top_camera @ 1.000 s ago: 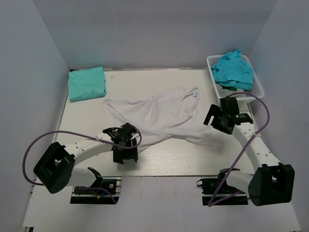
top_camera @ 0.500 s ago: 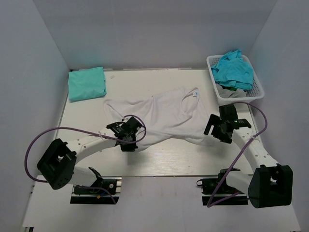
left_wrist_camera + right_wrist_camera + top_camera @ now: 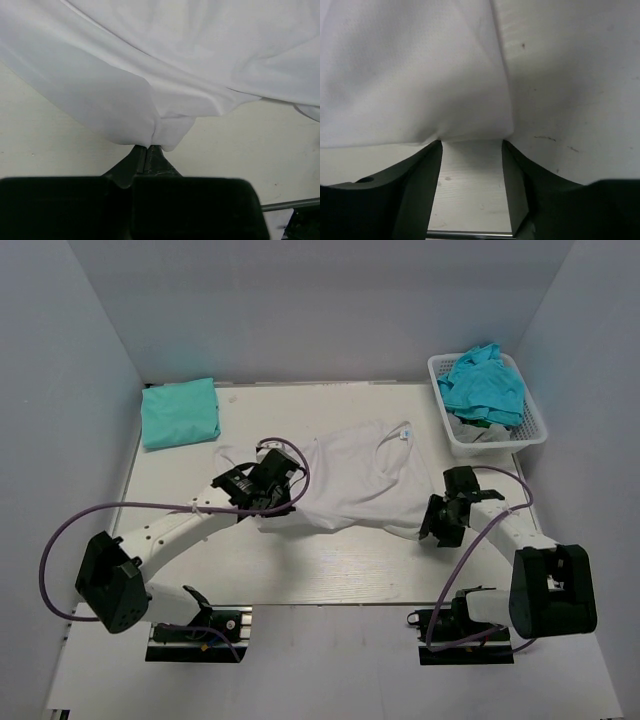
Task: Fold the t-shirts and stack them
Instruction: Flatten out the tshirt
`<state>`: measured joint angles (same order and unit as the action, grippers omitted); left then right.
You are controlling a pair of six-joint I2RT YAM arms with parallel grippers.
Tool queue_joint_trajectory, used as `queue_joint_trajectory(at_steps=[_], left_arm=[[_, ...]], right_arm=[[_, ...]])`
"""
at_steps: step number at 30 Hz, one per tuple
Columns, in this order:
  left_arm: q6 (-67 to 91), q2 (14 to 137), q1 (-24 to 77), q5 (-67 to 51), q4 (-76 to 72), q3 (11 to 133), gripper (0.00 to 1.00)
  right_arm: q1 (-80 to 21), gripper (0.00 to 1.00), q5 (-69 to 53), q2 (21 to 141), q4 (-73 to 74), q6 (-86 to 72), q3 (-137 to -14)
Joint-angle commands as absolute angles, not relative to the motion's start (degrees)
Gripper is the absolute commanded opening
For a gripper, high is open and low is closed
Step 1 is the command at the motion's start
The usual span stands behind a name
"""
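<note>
The left pincer point(image 3: 148, 150) is clenched, its two fingers pressed together on a small fold of the white t-shirt point(image 3: 350, 475) at the shirt's near-left edge. The cloth hangs away from that pinch in a taut drape, so this edge looks raised off the desk point(image 3: 350, 575) rather than lying flat. That hold makes sense as one end of a two-handed grasp. With one corner gripped, the shirt can be pulled straight before a fold.

The right pincer point(image 3: 471, 145) is at the shirt's near-right corner with its jaws apart. The cloth edge lies right at the fingertips, bunched slightly between them, but nothing is clamped. I judge it is placed to take that corner, so that both arms hold the near hem.

The shirt itself sprawls rumpled across the middle of the desk, its blue neck label point(image 3: 405, 435) at its far side. The spreading is not yet done and no fold has begun.

Beyond the shirt's far-left corner, very close to it, lies a folded turquoise t-shirt point(image 3: 180, 412), probably the start of the stack. Beyond the shirt's far-right corner stands the basket point(image 3: 535, 430), with more turquoise t-shirts point(image 3: 483, 383) heaped in it, unfolded.
</note>
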<state>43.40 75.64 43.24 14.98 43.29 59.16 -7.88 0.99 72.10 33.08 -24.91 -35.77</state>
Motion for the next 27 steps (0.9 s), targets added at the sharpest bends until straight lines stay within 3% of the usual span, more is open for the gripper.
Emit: queue_joint_trajectory(at_steps=[1,3,6,7,8,26,27], left_arm=[[42.6,77.3,43.1,17.4,45.4,62.1,0.0],[42.1,77.8,42.5,18.2,44.8,62.1,0.0],[41.6,78.5,42.5,20.0,43.3,62.1,0.0],[41.6,79.4,41.9,20.6,42.4,62.1,0.0],[40.8,80.1,41.9,20.6,41.1,62.1,0.0],[32.3,101.7,30.6,12.1,34.1,74.4,0.0],[31.6,102.7,30.6,11.4,34.6,76.2,0.07]], right_arm=[[-7.8,0.55,-2.5,74.0,28.4,-25.0,-35.9],[-7.7,0.36,-3.0,74.3,27.0,-24.9,-35.9],[-7.6,0.21,-2.9,73.9,26.3,-24.5,-36.7],[-7.6,0.07,-2.9,73.7,26.3,-24.2,-37.0],[-7.9,0.0,-2.6,73.5,26.4,-24.1,-38.1],[-6.6,0.0,-3.3,77.3,33.3,-21.0,-51.2],[-6.6,0.0,-3.2,78.1,33.7,-20.9,-51.2]])
